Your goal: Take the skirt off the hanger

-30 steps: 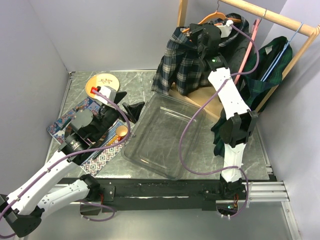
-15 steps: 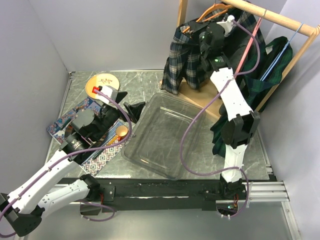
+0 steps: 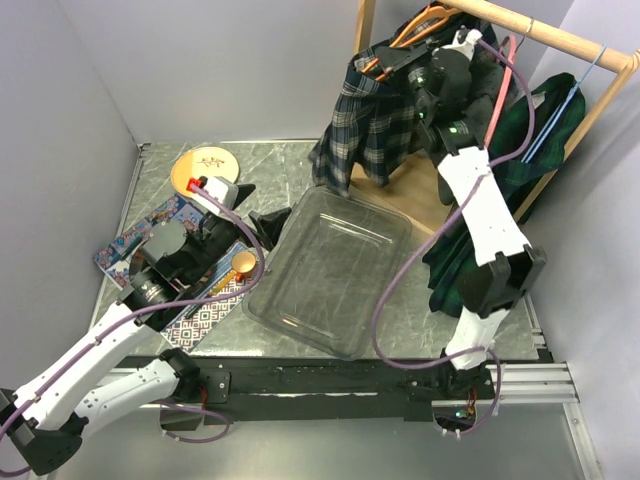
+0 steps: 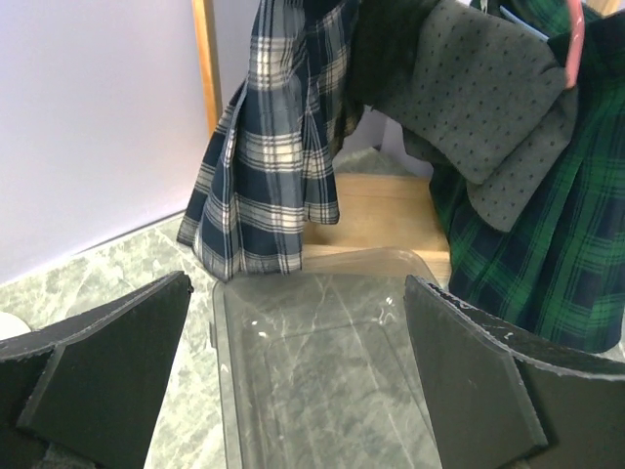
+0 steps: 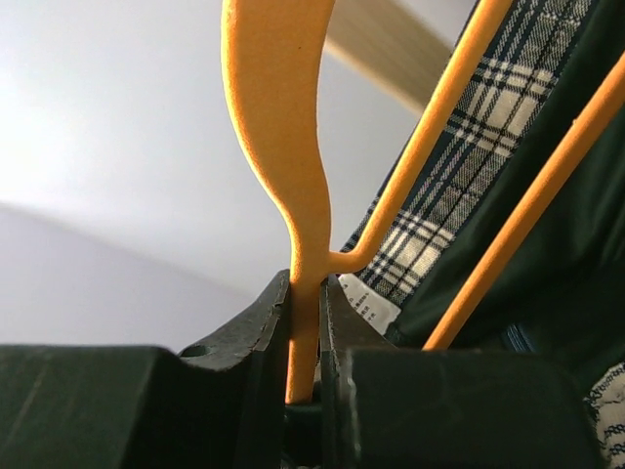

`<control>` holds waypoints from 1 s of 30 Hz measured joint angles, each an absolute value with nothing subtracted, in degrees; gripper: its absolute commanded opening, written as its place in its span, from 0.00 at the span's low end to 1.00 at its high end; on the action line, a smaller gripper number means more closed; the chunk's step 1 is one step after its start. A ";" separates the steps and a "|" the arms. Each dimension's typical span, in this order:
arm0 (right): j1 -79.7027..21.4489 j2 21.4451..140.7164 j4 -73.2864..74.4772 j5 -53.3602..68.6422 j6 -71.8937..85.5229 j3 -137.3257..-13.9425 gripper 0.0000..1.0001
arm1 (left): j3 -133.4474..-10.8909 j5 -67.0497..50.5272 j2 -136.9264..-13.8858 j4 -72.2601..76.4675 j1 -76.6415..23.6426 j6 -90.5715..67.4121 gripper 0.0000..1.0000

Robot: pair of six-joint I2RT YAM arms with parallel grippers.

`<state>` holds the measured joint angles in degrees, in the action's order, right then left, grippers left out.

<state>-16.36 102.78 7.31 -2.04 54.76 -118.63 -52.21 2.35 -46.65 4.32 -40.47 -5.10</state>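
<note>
Beyond the far rim of the clear tray [image 3: 330, 275], the plaid skirt [image 3: 368, 122] hung from an orange hanger [image 3: 424, 24], well above the tabletop [image 3: 285, 165]. Its hem dropped close to the tray's far-left corner; whether cloth and rim touched could not be told. The right end effector [image 3: 408, 62] was raised high past the tray's far side, and the right wrist view showed its fingers [image 5: 244, 337] clamped on a thin bar of the hanger. The skirt's waist lay just beside that end effector, with the pleats falling below it toward the tray. At the tray's left side, the left end effector [image 3: 257, 203] was held well above the tabletop with its fingers spread wide apart and nothing between them. It faced across the tray toward the skirt, which hung well apart from it. Past the tray's far-right side, a grey dotted garment [image 4: 479, 88] and a green plaid garment [image 4: 547, 234] hung beside the skirt.
</note>
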 measured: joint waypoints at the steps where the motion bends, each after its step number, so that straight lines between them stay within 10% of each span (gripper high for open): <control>1: -16.36 101.93 7.97 -1.26 55.53 -118.54 0.00 | -52.47 2.17 -46.83 4.01 -40.49 -4.93 0.97; 13: -19.51 81.76 5.10 7.16 66.94 -99.77 0.00 | -74.00 -3.07 -59.44 -2.26 -40.58 -5.34 0.97; 27: -25.74 67.59 -0.36 7.51 71.31 -85.73 0.00 | -66.59 -16.34 -64.82 6.94 -43.29 -19.55 0.91; 30: -25.76 65.54 -2.61 7.51 72.23 -82.85 0.00 | -63.26 -16.71 -65.84 8.97 -44.38 -21.50 0.23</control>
